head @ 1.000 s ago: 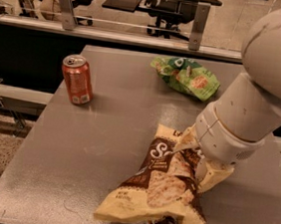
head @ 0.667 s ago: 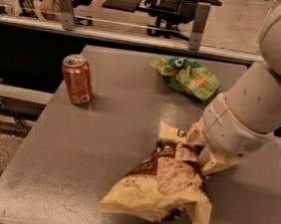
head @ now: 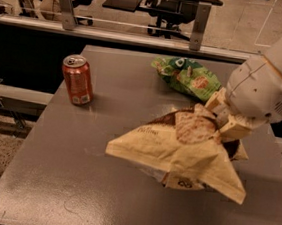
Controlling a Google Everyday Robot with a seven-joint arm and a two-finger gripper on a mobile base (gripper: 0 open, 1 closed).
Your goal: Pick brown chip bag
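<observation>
Over the right side of the bench (head: 74, 178), my claw (head: 224, 117) is clamped on the upper edge of the crumpled brown chip bag (head: 176, 156), with 1 green snack bag (head: 190, 78) behind and 1 red can (head: 77, 79) well apart.

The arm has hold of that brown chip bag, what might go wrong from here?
The gripper, over the table's right side, pinches only a crumpled fold of the brown chip bag, so the glossy film may slip free. The wide loose body might drag on the table or brush the green snack bag behind it.
</observation>
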